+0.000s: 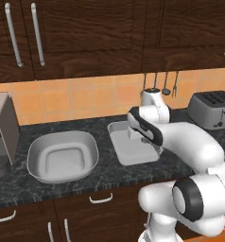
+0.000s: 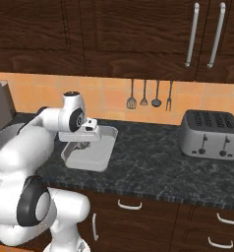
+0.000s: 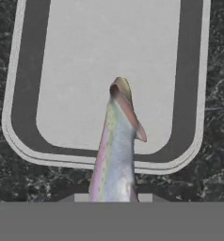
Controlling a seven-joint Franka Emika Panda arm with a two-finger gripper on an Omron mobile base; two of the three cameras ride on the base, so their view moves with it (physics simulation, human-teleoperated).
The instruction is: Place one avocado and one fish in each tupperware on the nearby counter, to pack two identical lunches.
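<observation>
Gripper [image 2: 80, 143] clamped on a fish [image 3: 116, 146] above the tupperware [image 1: 133, 150].

In the hand view the fish hangs from between the jaws, which are closed on its lower body; its silvery, pink-striped body extends away from the hand and its head lies over the near part of the tray floor. The tupperware sits on the counter [image 2: 148, 157], a shallow pale rectangle with rounded corners and a raised rim. In the left base view it lies just right of a larger rounded grey basin [image 1: 62, 156], with a silver toaster [image 1: 211, 109] further right along the back wall. A boxy grey appliance [image 1: 2, 132] stands at the counter's left end. In the right base view, utensils [image 2: 149, 96] hang on the orange tiled wall.
</observation>
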